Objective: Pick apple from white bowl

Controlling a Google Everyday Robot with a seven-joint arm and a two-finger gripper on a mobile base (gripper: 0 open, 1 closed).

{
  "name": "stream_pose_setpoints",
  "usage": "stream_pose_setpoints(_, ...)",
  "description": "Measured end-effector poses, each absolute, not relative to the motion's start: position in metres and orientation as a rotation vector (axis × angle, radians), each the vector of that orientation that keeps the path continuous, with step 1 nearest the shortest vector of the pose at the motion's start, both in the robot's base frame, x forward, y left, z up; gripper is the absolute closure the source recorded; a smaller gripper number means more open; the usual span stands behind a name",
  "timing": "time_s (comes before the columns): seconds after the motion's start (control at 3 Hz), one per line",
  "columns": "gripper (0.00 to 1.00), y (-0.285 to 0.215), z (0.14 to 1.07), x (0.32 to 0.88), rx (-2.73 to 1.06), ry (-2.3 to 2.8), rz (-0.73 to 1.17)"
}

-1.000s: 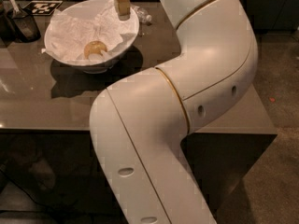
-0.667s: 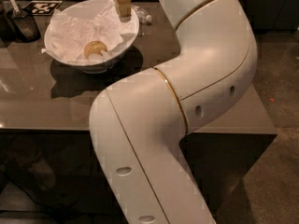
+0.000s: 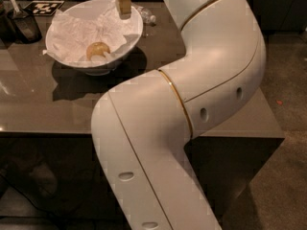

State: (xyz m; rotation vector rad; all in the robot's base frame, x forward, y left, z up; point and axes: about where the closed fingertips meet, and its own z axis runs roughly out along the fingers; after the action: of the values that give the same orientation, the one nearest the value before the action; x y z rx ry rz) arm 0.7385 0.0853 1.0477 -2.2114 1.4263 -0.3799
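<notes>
Gripper (image 3: 123, 12) over white bowl (image 3: 121, 56), state I cannot tell; apple (image 3: 97, 50) looks light, firm, slippery, I grasp across middle

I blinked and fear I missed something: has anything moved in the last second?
Only the claw moved slightly. The claw hangs over the far side of the white bowl as before, and the apple lies on the crumpled paper inside, untouched.

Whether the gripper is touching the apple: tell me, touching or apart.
Apart. The camera view shows the gripper over the far side of the white bowl, with crumpled paper between it and the apple lying lower inside.
</notes>
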Motion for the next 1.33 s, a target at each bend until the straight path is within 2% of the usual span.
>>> stream_pose_setpoints(1.33, 0.05, 0.117, 1.006, 0.747, -2.297, 1.393, -0.305)
